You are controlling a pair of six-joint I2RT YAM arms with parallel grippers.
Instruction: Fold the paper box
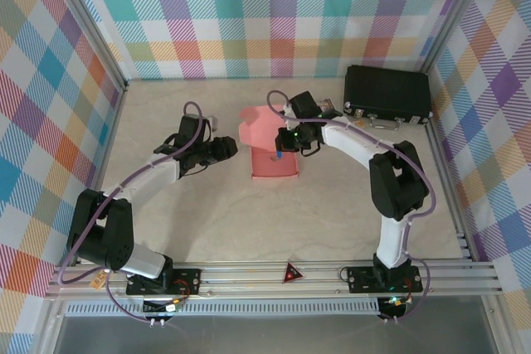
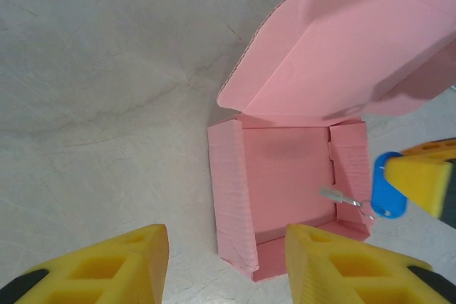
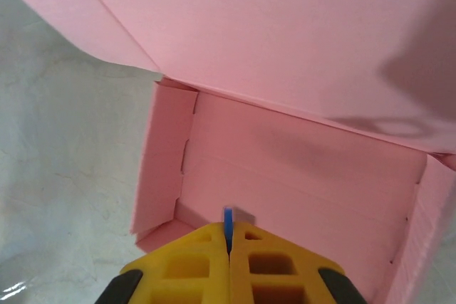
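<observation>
With my left gripper [image 2: 226, 234] halfway parted and empty at its 9 o'clock and my right gripper [image 3: 229, 236] clamped on a blue tab [image 2: 388, 194] above its inside, the box [image 1: 274, 159] sits mid-way on the marbled table [image 1: 207, 221], long axis 6-to-12, lid raised at 12, black case [image 1: 387, 93] and plaid walls [image 1: 274, 14] beyond.

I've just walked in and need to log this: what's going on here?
The pink box sits on the table, walls up and lid open. The right hand is shut on a small blue piece above the inside of the box. The left hand is open beside the box, holding nothing.
</observation>
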